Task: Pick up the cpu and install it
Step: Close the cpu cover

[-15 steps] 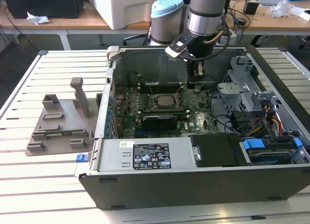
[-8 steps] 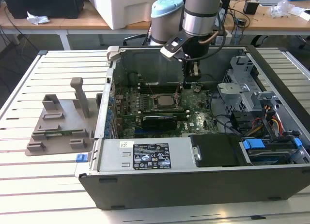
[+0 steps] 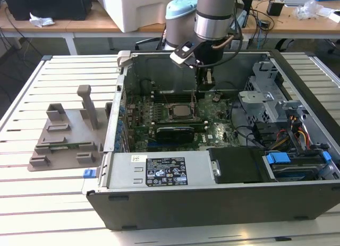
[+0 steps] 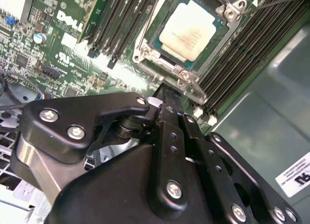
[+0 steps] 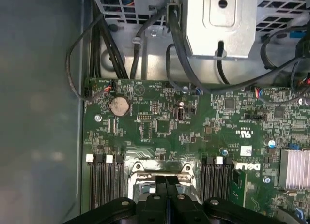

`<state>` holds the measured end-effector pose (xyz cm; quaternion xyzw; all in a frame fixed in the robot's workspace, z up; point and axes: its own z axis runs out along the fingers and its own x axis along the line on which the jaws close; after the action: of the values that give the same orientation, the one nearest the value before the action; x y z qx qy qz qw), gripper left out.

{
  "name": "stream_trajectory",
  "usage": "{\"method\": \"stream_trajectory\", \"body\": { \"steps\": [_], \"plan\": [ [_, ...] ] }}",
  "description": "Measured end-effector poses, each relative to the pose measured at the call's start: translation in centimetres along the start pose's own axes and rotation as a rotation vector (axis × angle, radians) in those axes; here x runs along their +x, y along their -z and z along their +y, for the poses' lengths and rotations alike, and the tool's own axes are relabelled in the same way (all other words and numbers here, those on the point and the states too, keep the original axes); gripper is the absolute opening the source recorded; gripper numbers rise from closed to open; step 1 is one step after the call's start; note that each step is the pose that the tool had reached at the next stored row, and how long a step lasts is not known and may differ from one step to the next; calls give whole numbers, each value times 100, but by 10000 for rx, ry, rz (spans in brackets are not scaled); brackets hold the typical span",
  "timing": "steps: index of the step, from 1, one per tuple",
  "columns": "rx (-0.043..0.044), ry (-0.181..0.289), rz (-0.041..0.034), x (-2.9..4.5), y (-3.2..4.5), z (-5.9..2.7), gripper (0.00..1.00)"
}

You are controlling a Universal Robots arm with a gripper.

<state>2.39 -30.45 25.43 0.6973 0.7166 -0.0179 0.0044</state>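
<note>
Narrowed to a bare seam, the end effector (image 5: pixel 167 179) is held low inside the open computer case (image 3: pixel 212 209), its two black fingers (image 5: pixel 161 186) pressed together with nothing gripped between them. It is poised just above one edge of the dark metal-framed socket (image 4: pixel 145 53).

The cpu (image 4: pixel 190 33) is seen lying flat inside that socket, pale silvery top upward, apart from the fingertips. Whether the socket's frame is latched over it cannot be told from the wrist views.

Open room is left above the motherboard (image 5: pixel 160 129). The board is bounded by the case wall at the exterior view's left and by the metal drive cage (image 3: pixel 265 92) at the exterior view's right. The arm comes down through the case's open side, with clearance on both sides.

Two banks of memory slots (image 5: pixel 104 180) are counted, one on each side of the socket. One coin cell (image 5: pixel 119 107) and one finned heatsink (image 5: pixel 295 168) are seen on the board. Several black cables (image 5: pixel 104 45) are looped along the board's edge by the cage.

One boxed power supply (image 3: pixel 159 171) is held against the case's near wall. One grey plastic fixture (image 3: pixel 64 134) with upright posts is set on the slatted desk (image 3: pixel 53 209). It lies outside the case, just beside the wall at the exterior view's left.
</note>
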Motion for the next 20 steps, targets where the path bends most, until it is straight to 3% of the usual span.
{"method": "stream_trajectory", "body": {
  "steps": [6, 9, 20],
  "plan": [
    [-1, 0, 0, 4, -36, -84, 11],
    [-1, -1, 0, 8, -107, -149, 11],
    [-1, 0, 1, 30, -441, -572, 11]
  ]
}}
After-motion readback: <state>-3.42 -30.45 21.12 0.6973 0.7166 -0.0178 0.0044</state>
